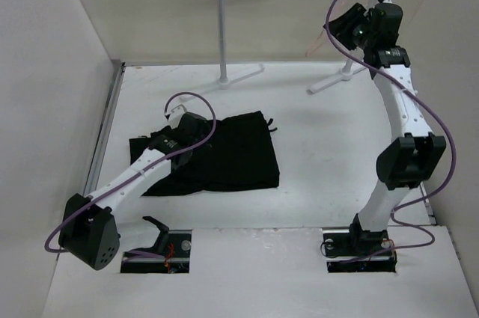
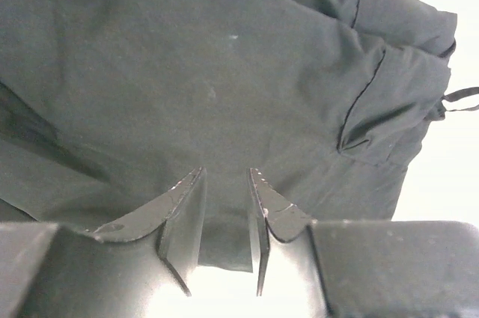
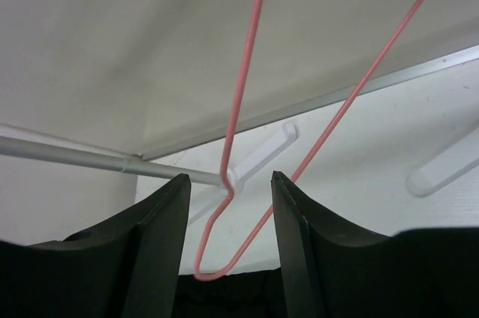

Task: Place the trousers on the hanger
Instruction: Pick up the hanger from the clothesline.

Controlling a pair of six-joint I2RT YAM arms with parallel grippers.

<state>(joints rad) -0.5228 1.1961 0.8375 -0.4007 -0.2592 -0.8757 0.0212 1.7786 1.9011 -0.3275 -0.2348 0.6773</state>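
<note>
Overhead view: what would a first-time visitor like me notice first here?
The black trousers lie on the white table, left of centre, with the left pincer over them. At the far right, the right pincer is raised by the rack, open around a thin pink hanger.

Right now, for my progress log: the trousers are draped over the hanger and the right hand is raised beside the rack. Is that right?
No: the trousers lie on the table under the left hand, as the top view shows. The hanger is bare, and the right hand is indeed raised beside the rack.
</note>
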